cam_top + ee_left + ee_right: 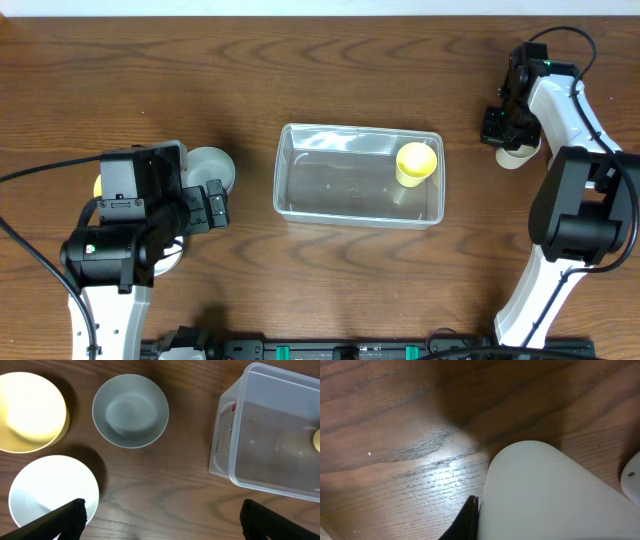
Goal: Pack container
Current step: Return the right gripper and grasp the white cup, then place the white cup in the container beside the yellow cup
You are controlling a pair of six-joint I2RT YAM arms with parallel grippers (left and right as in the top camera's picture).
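The container [360,176] lies near the middle of the table [300,70], long side running left to right, open side up. A yellow cup [416,163] stands inside it at its right end.

The left gripper [210,205] hangs above the table at the left, with the container out at 3 o'clock from it and clear of it. Its jaws are spread wide: in the left wrist view the two fingertips [70,516] show at opposite bottom corners with bare wood between them. That same view shows a grey bowl [130,410] at 12 o'clock, a yellow bowl [30,411] at 10 o'clock and a white bowl [52,491] at 9 o'clock, with the corner of the container at 2 o'clock.

The right gripper [505,128] sits low at the far right of the table, over a white cup [519,154]. The container is at about 8 o'clock from it, well apart. In the right wrist view the white cup fills the lower right, and one dark finger [468,519] lies against its side. The other finger is hidden, so I cannot tell whether this claw grips the cup.
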